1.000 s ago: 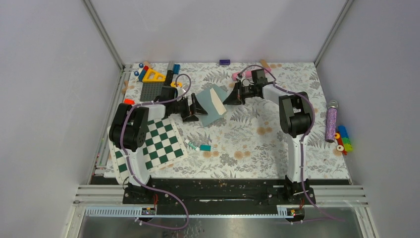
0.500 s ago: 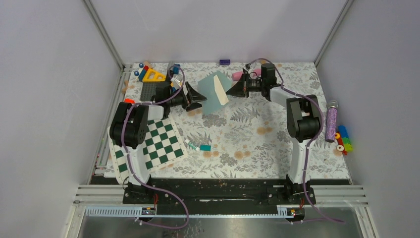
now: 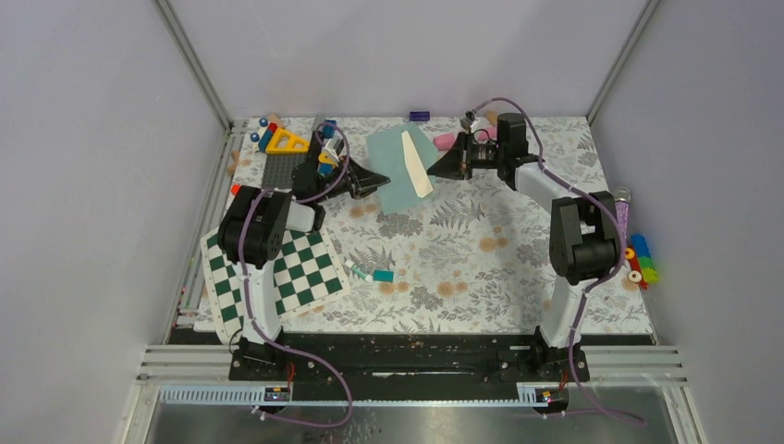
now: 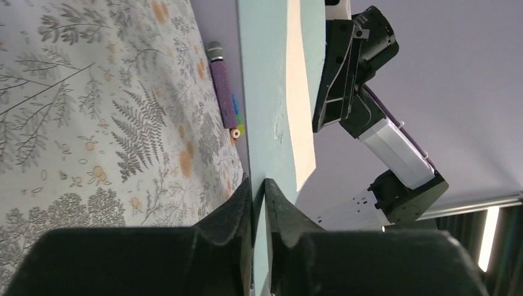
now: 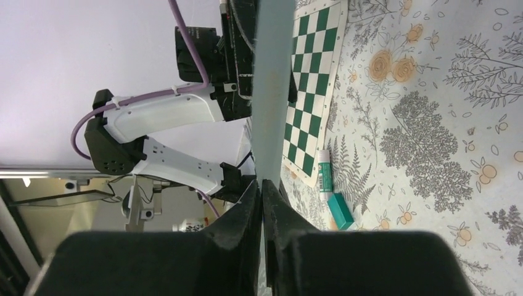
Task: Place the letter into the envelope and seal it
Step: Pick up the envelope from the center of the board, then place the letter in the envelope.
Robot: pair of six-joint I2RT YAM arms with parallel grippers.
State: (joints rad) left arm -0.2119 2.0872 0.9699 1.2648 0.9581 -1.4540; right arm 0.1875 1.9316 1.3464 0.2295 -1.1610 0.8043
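Note:
The teal envelope (image 3: pixel 393 171) hangs above the far middle of the table, held between both grippers. The cream letter (image 3: pixel 417 165) shows as a narrow strip along its right side. My left gripper (image 3: pixel 377 179) is shut on the envelope's left edge; in the left wrist view its jaws (image 4: pixel 258 185) pinch the teal sheet (image 4: pixel 265 92), with the letter (image 4: pixel 300 111) beyond. My right gripper (image 3: pixel 433 167) is shut on the opposite edge. The right wrist view has the jaws (image 5: pixel 261 184) closed on the teal sheet (image 5: pixel 271 92) seen edge-on.
A green-white checkerboard (image 3: pixel 277 273) lies at the near left, with a glue stick (image 3: pixel 359 272) and a small teal block (image 3: pixel 383 276) beside it. Toys (image 3: pixel 287 141) crowd the far left corner. A pink object (image 3: pixel 446 141) lies behind the envelope. A purple glitter tube (image 3: pixel 618 227) and coloured blocks (image 3: pixel 641 261) sit at the right.
Both arms have risen, and the envelope has been lifted higher above the table. The left gripper, open before, has closed on the envelope's left edge.

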